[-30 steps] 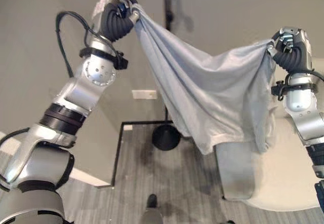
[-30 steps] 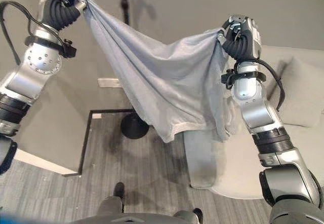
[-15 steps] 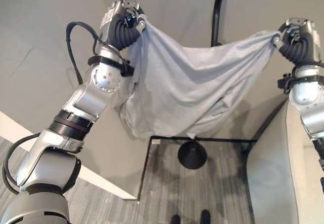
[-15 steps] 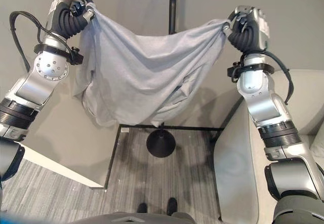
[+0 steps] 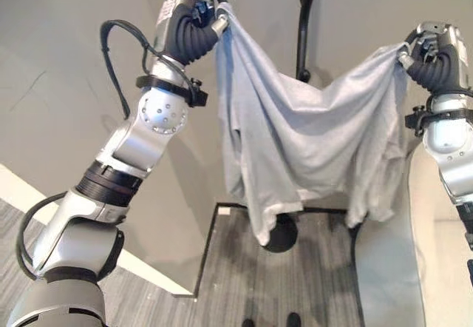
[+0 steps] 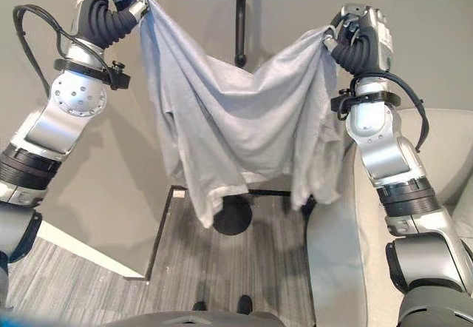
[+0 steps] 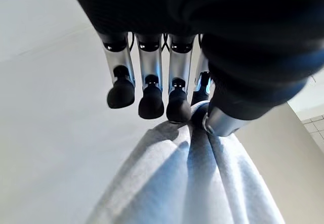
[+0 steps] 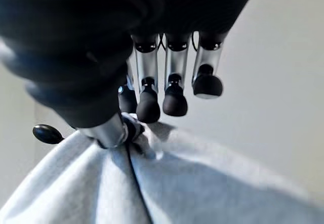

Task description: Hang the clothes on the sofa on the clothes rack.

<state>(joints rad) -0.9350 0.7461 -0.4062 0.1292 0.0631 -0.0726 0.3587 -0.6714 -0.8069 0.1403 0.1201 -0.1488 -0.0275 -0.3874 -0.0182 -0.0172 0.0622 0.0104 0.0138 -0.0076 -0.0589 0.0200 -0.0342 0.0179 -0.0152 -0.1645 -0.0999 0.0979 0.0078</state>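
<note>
Both hands are raised high and each pinches a corner of the grey garment (image 5: 303,149). The left hand (image 5: 194,18), up at the left, has thumb and fingers (image 7: 152,95) closed on a bunched fold of cloth, as its wrist view shows. The right hand (image 5: 431,52), a little lower at the right, grips the other end the same way, with cloth gathered between thumb and fingers (image 8: 162,95).

Nearest lies the grey striped floor (image 5: 310,282), and at the right edge the pale sofa (image 5: 443,268), which the garment has already left. The garment hangs between the two hands in a deep sag, its lower hem well clear of the floor and in front of the rack's round black base (image 6: 233,216).

Farther back, behind the cloth, stands the clothes rack (image 5: 304,24), a black pole rising against the grey wall (image 5: 66,68); its top is cut off by the frame.

The step in hand seems to be carrying the spread garment to the rack. The next move probably calls for lifting the sagging middle over an arm or hook of the rack, then loosening both pinches.
</note>
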